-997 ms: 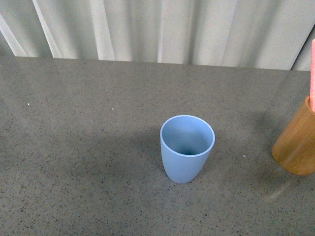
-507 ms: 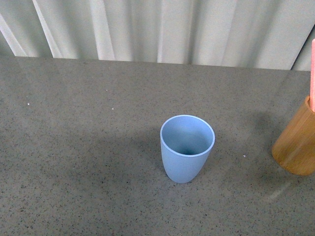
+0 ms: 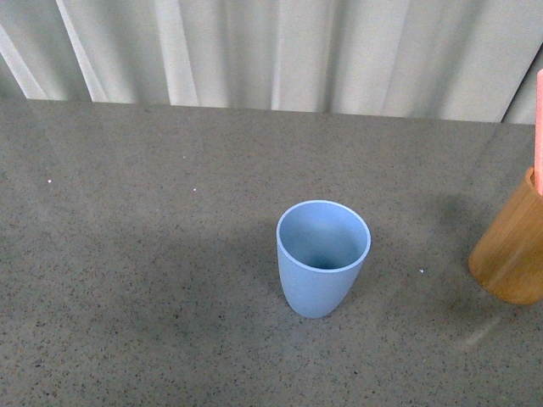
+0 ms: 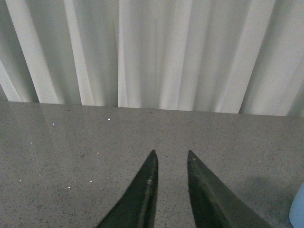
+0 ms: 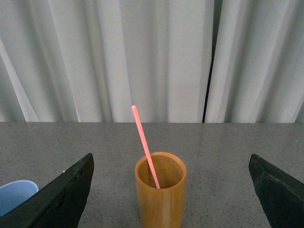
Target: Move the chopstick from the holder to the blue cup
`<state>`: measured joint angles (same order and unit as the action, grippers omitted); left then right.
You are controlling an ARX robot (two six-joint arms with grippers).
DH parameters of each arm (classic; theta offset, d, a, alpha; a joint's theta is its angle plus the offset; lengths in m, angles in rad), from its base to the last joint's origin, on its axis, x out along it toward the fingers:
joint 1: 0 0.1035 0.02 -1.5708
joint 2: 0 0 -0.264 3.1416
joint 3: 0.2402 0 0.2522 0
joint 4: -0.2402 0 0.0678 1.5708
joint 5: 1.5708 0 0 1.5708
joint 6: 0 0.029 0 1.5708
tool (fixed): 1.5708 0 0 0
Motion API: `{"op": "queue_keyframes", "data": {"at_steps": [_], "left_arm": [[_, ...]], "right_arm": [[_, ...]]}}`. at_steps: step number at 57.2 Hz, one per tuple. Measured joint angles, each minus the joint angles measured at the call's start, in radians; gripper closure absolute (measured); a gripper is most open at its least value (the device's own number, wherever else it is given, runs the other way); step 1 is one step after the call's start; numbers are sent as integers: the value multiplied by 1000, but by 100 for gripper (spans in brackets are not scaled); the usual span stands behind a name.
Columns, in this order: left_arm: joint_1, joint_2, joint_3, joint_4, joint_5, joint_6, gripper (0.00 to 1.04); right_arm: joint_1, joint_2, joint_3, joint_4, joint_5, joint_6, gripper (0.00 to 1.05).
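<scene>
The blue cup (image 3: 322, 257) stands upright and empty in the middle of the grey table. The honey-brown holder (image 3: 512, 250) stands at the right edge of the front view, with a pink chopstick (image 3: 539, 127) rising from it. In the right wrist view the holder (image 5: 160, 190) stands between my wide-open right gripper (image 5: 173, 187) fingers, some way ahead, and the chopstick (image 5: 145, 146) leans in it; the cup's rim (image 5: 14, 194) shows at the side. My left gripper (image 4: 171, 159) is slightly open and empty above bare table, with a sliver of the cup (image 4: 298, 211) at the frame's edge. Neither arm shows in the front view.
The grey speckled table (image 3: 136, 254) runs back to a pale pleated curtain (image 3: 271, 51). A dark gap in the curtain (image 5: 209, 61) shows behind the holder.
</scene>
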<state>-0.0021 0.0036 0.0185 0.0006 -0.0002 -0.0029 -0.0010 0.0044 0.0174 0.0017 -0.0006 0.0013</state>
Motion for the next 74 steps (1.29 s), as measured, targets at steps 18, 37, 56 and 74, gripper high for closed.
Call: {"op": "queue_keyframes", "data": {"at_steps": [18,37,56,74], "left_arm": [[0,0,0,0,0,0,27],[0,0,0,0,1,1,7],[0,0,0,0,0,1,7],[0,0,0,0,0,1,7]], "right_arm": [[0,0,0,0,0,0,10],[-80,165,61,-129,-180,-23,10],[-217,819,120,443,-370,-150,10],[-189,1323,252,771,-346,-122,10]]}}
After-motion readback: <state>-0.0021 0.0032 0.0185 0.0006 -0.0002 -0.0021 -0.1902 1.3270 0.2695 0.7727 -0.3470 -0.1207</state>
